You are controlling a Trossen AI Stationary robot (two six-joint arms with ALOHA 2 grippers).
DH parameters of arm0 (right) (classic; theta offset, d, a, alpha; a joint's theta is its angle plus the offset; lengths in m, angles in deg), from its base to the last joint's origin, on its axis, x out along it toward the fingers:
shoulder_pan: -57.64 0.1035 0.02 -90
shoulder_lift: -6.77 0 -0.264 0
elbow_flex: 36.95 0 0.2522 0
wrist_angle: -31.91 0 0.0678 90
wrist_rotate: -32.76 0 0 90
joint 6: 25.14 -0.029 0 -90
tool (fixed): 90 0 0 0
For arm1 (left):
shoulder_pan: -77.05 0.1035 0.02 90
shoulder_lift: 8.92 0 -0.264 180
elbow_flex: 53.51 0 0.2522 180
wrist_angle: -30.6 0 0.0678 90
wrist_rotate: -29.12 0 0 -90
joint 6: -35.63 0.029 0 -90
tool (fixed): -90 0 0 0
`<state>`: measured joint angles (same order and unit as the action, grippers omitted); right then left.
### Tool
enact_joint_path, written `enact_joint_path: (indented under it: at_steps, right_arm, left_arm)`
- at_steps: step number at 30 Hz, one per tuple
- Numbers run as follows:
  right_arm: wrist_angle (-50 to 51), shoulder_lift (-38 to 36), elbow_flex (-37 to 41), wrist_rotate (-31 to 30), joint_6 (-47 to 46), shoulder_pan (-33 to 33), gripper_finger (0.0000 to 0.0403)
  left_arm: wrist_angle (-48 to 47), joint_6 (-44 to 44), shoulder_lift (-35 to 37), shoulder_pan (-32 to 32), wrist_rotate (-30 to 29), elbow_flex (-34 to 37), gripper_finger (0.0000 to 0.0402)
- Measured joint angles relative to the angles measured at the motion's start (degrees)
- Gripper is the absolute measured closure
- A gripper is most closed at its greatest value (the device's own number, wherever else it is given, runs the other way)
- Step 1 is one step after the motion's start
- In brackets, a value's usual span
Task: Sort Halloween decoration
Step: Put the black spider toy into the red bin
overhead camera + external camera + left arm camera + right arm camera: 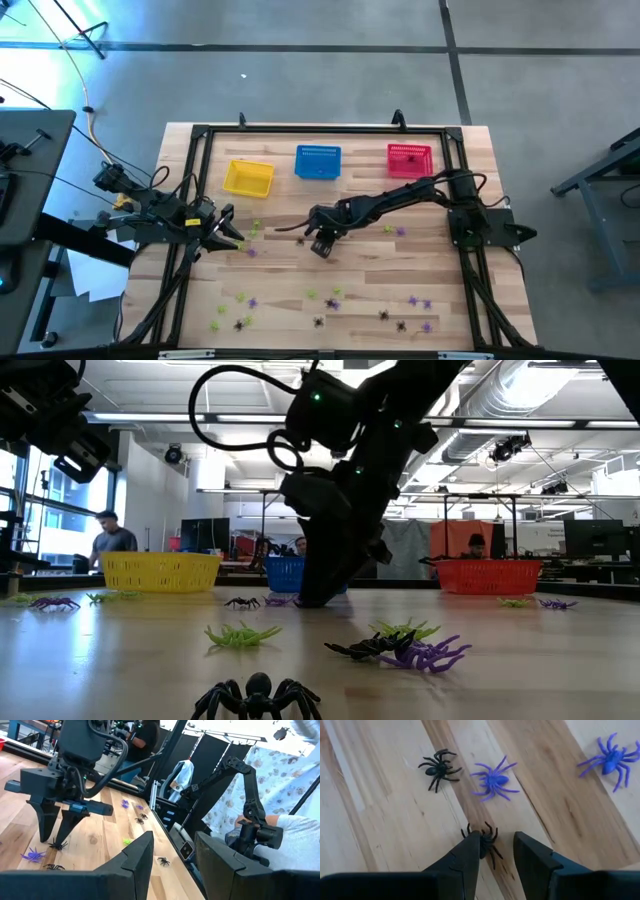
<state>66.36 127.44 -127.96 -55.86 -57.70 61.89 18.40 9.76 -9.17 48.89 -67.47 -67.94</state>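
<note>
The right claw (492, 851) stands low over the surface (385, 820), its fingers parted and holding nothing, with a black spider (485, 842) just at its tips, one fingertip over the body (probably lined up for a pinch). A second black spider (439, 767) and a purple spider (493, 780) lie just beyond it. The left claw (232, 236) waits off to the side, fingers apart and empty

Your right arm reached from the table's right side toward the middle, its right gripper (322, 244) pointed down at the tabletop with fingers (465, 857) parted. Your left arm waited at the left side, the left gripper (232, 236) raised, fingers apart.
</note>
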Motion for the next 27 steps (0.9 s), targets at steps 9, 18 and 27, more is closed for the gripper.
enact_joint_path:
  at_steps: [9,18,27]
  right_arm:
    - [-0.31,-0.12,0.09,0.92,-0.60,-0.07,0.0393]
    - [3.22,-2.34,-0.78,5.13,0.00,-0.22,0.0400]
    - [17.85,-10.29,-3.18,-2.30,4.09,-1.65,0.0402]
  left_arm:
    - [-0.01,0.00,0.00,0.00,0.00,-0.02,0.0268]
    - [-0.01,0.01,0.00,0.00,0.00,-0.02,0.0268]
    - [0.00,0.01,-0.11,0.00,0.00,-0.02,0.0268]
